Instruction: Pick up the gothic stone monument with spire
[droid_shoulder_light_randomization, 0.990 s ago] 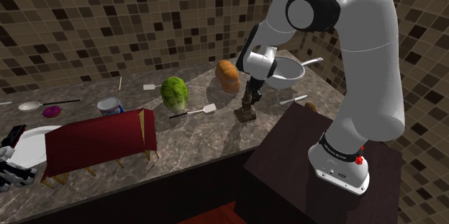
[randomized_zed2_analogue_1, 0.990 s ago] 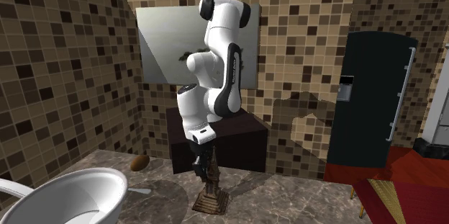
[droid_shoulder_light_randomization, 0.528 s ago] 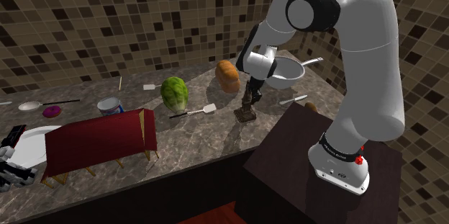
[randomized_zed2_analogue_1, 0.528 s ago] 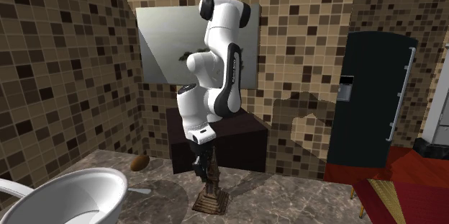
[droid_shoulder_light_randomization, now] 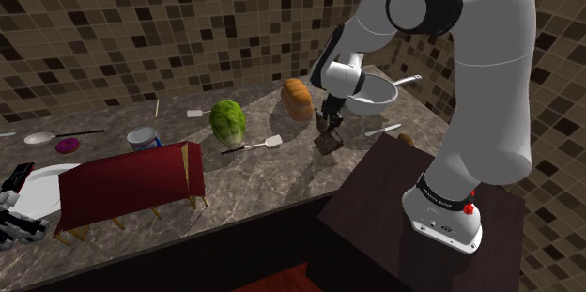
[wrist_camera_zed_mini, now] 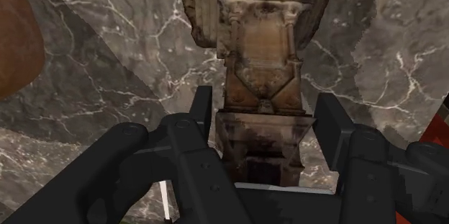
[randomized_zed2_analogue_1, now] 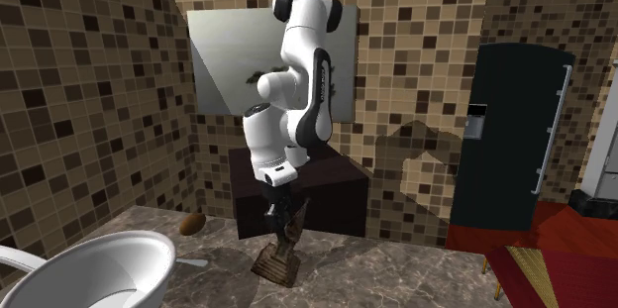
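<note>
The brown carved stone monument hangs just above the marble counter, tilted, with its square base off the surface. My black gripper is shut on its upper spire part. In the second exterior view the gripper clasps the spire while the base leans toward that view's left. The wrist view has both fingers pressed against the monument's shaft, the gripper straddling it, with veined marble below.
On the counter lie a brown loaf, a green cabbage-like lump, a white spatula, a can and a red box. A white bowl stands behind the gripper. A black fridge stands far off.
The arm has risen a little, and the monument has come off the counter with it and now hangs tilted. The fingers stay shut on it.
</note>
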Controlling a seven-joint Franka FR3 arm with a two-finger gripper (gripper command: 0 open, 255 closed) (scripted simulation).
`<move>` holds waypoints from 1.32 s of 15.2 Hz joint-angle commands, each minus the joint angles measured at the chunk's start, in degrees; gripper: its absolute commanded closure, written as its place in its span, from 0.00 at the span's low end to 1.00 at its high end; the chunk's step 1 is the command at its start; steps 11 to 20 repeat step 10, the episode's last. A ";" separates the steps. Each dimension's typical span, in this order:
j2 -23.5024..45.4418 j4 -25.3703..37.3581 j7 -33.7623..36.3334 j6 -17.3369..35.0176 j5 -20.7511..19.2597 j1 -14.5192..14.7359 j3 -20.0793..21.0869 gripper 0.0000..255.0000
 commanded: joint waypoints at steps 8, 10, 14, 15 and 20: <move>-7.93 -2.65 8.63 -2.56 -11.06 5.23 -6.97 1.00; -8.07 -2.69 8.78 -2.61 -11.26 5.31 -7.08 1.00; -8.07 -2.69 8.78 -2.61 -11.26 5.31 -7.08 1.00; -8.07 -2.69 8.78 -2.61 -11.26 5.31 -7.08 1.00; -8.07 -2.69 8.78 -2.61 -11.26 5.31 -7.08 1.00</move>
